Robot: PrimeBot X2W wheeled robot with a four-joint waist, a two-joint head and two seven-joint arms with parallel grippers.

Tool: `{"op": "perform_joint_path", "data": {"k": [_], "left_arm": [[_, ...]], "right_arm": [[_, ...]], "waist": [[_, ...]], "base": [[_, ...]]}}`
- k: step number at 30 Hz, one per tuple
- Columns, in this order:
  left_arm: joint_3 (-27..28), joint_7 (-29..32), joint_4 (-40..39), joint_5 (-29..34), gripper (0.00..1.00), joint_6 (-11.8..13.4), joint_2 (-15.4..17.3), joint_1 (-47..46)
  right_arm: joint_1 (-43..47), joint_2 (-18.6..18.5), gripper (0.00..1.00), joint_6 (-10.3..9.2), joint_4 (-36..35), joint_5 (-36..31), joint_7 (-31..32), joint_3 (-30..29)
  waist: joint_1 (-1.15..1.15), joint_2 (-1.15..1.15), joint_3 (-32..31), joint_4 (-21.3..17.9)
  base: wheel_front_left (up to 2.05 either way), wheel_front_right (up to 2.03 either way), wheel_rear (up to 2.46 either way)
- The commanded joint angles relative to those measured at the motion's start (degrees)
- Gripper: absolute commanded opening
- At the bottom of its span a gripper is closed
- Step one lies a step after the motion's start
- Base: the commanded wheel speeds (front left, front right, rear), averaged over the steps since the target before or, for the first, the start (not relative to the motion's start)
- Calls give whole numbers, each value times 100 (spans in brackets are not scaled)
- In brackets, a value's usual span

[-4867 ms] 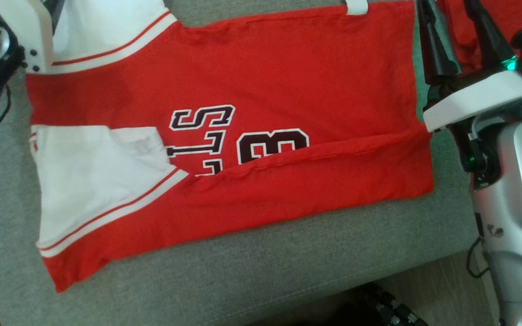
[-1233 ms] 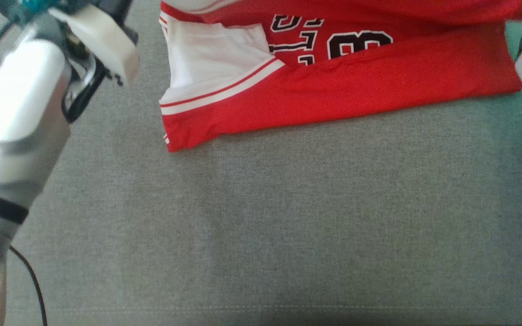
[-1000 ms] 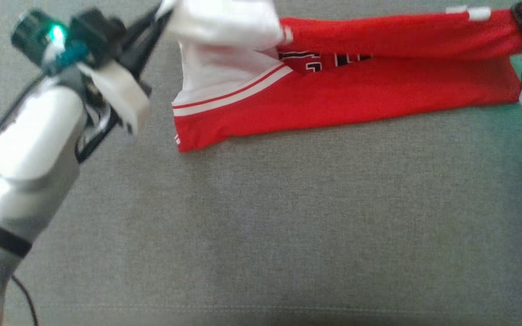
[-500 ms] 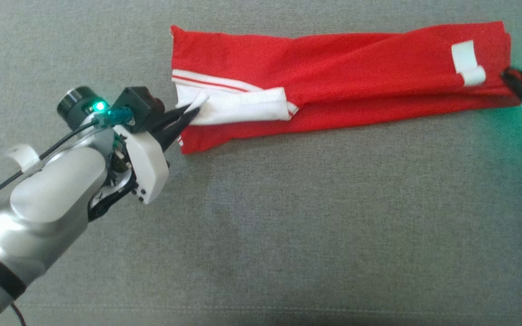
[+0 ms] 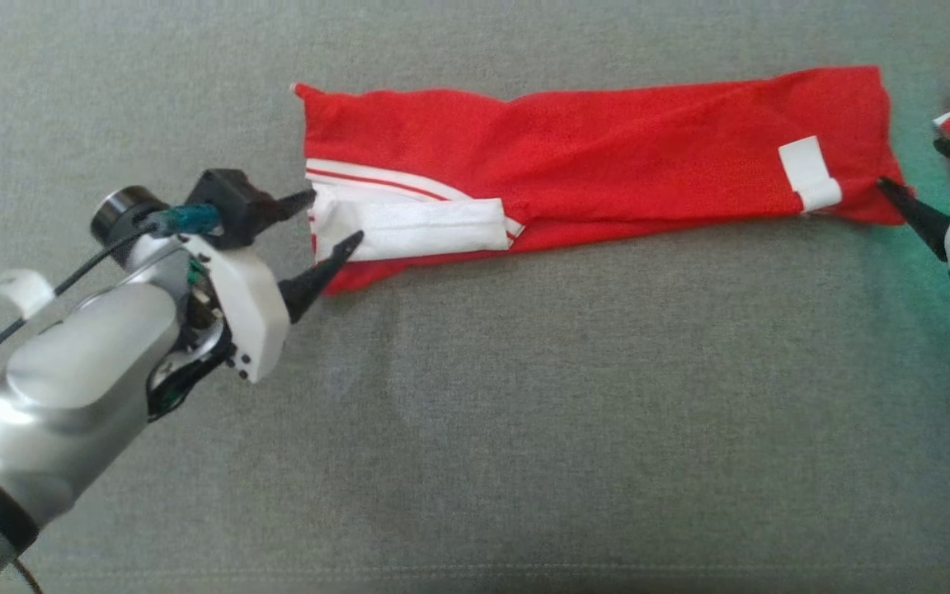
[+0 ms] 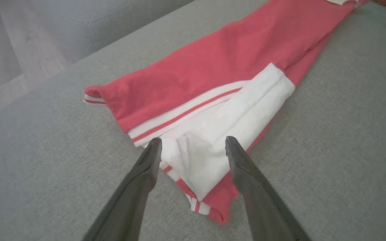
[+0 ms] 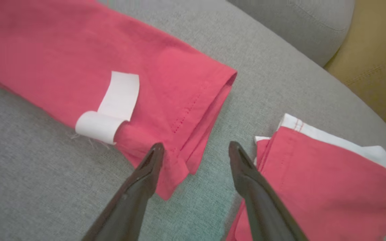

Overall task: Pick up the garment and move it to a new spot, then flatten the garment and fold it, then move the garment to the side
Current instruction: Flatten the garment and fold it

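A wide grey sofa cushion (image 5: 524,412) runs from the near edge to the far edge of the head view. Across its far half lies the garment (image 5: 607,157), a red jersey folded into a long, narrow strip running left to right. It rests flat on the cushion, with a few shallow creases.

The robot's silver left arm (image 5: 71,388) reaches in from the near left corner. A second folded red garment (image 7: 313,174) with white trim sits on the cushion just past the right end of the jersey, separated from it by a strip of grey.

At the jersey's left end, a white sleeve panel (image 5: 417,235) edged with a red stripe is folded over the top. The left gripper (image 5: 332,221) is at this end with its two dark fingers spread apart and gripping nothing. Its tips sit either side of the sleeve's edge.

The right gripper (image 5: 910,162) is at the jersey's right end, also spread apart and gripping nothing. One finger is over the hem corner and the other is toward the second garment.

A small white tag (image 5: 809,173), curled at one end, lies on the red cloth near the right hem.
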Motion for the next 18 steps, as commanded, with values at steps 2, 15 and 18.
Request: {"op": "perform_joint_path", "data": {"k": [2, 15, 18], "left_arm": [[431, -267, 49, -126, 100, 120, 189, -85], [3505, -674, -1221, 252, 100, 1393, -215, 1144], [4418, -675, -1710, 724, 100, 1429, -578, 1870]], "right_arm": [[10, -148, 100, -5, 28, 165, -208, -74], [415, 829, 100, -5, 197, 1177, -2079, -1400], [668, 1272, 100, -5, 289, 1139, -2290, -1918]], "waist": [[0, 0, -157, -84], [0, 0, -733, -343], [0, 0, -826, -384]], "base": [[0, 0, 0], [0, 0, 0], [0, 0, 0]]}}
